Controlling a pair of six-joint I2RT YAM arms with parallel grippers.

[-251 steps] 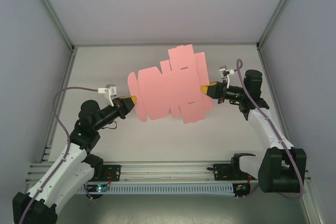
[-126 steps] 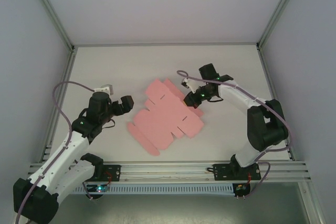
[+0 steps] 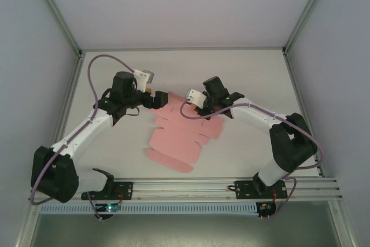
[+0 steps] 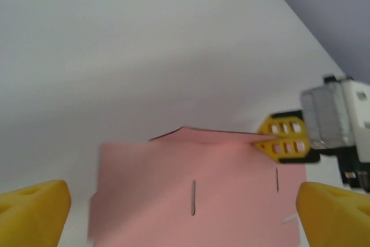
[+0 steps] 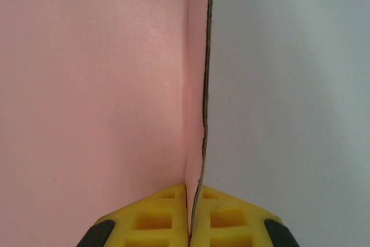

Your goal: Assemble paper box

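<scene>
The paper box is a flat pink die-cut sheet (image 3: 175, 138) with slits and flaps, lying on the white table. My right gripper (image 5: 189, 192) is shut on the edge of a far flap (image 5: 196, 85), which it holds folded upright. The left wrist view shows those yellow fingers (image 4: 283, 141) pinching the raised flap (image 4: 214, 137). My left gripper (image 4: 184, 196) is open and wide, its fingers either side of the sheet's far end (image 4: 191, 212) without touching it. From above, the left gripper (image 3: 156, 99) sits at the sheet's far left corner and the right gripper (image 3: 198, 108) at its far right.
The sheet lies on a white table (image 3: 248, 73) bounded by grey walls and a metal frame. An aluminium rail (image 3: 185, 188) runs along the near edge by the arm bases. Both arms reach inward over the table's middle.
The sheet, held up in the air one second ago, now lies on the table. My left arm swung far and right to its corner. My right gripper moved left and pinched a flap.
</scene>
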